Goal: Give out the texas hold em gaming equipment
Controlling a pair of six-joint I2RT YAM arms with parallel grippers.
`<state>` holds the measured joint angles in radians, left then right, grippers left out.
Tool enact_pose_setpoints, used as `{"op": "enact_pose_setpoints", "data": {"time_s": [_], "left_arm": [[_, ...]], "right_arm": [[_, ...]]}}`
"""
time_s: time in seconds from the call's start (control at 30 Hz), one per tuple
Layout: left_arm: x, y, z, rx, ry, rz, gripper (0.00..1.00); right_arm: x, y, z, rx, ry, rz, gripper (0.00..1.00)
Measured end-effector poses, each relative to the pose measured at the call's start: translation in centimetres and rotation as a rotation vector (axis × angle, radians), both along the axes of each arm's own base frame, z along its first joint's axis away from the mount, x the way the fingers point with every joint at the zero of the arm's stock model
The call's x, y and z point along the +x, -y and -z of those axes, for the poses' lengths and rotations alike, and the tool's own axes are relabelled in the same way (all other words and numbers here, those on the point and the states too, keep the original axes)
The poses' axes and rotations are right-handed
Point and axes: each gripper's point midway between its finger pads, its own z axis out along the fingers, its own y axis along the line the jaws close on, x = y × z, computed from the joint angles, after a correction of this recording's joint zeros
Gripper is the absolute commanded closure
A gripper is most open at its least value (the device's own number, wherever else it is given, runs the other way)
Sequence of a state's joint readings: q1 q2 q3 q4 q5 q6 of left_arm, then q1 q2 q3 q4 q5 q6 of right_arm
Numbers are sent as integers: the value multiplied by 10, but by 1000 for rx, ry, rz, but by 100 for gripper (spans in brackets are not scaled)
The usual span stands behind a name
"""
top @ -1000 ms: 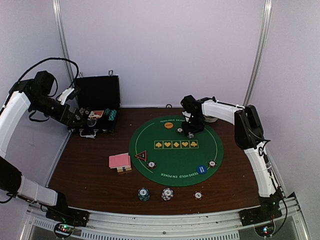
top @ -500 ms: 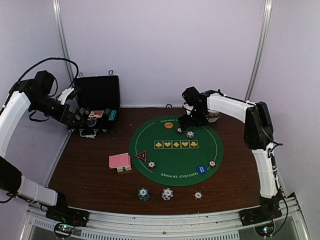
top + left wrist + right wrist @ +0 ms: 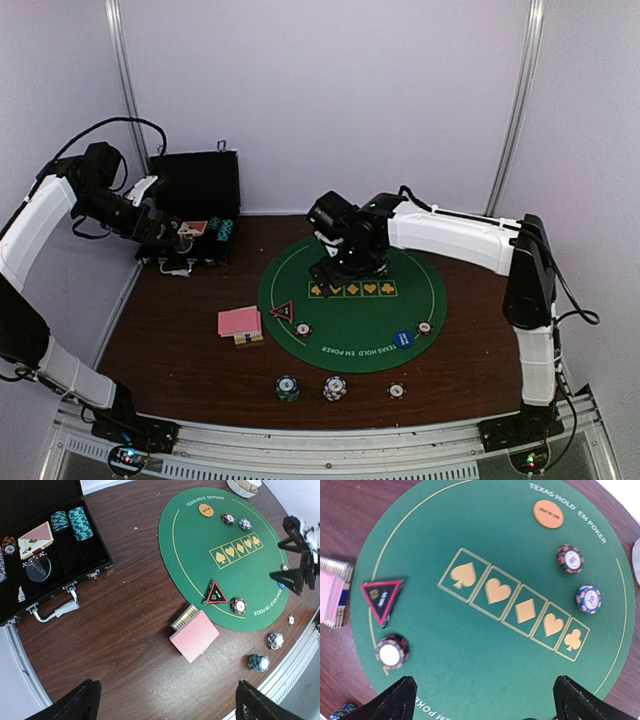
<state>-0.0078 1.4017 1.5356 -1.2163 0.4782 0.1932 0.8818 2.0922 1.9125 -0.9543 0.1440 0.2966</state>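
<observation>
My right hand (image 3: 333, 268) has swung from the far rim to the middle of the round green felt mat (image 3: 470, 650), fingers (image 3: 395, 700) apart, holding nothing. The blue-and-white striped chip (image 3: 589, 599) now lies beside the red-black chip (image 3: 570, 558), so that seat looks served.

Outside the case (image 3: 195, 185) you count seven chip piles (image 3: 238, 605), two disc buttons (image 3: 205, 510), one triangle marker (image 3: 216, 593), one pink-backed deck (image 3: 195, 636).
</observation>
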Motion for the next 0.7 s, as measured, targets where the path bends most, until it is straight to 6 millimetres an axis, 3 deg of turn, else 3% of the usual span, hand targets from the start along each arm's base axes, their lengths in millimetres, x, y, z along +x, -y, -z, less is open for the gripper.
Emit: {"op": "enact_pose_setpoints", "data": {"time_s": [0.2, 0.53, 0.7], "left_arm": [[6, 2, -1, -14, 12, -1, 2], [2, 3, 6, -21, 19, -1, 2], [0, 5, 13, -33, 15, 6, 2]], "right_arm": [[-19, -8, -5, -13, 1, -19, 1], [-37, -13, -42, 66, 38, -32, 1], [-50, -21, -40, 77, 17, -60, 0]]}}
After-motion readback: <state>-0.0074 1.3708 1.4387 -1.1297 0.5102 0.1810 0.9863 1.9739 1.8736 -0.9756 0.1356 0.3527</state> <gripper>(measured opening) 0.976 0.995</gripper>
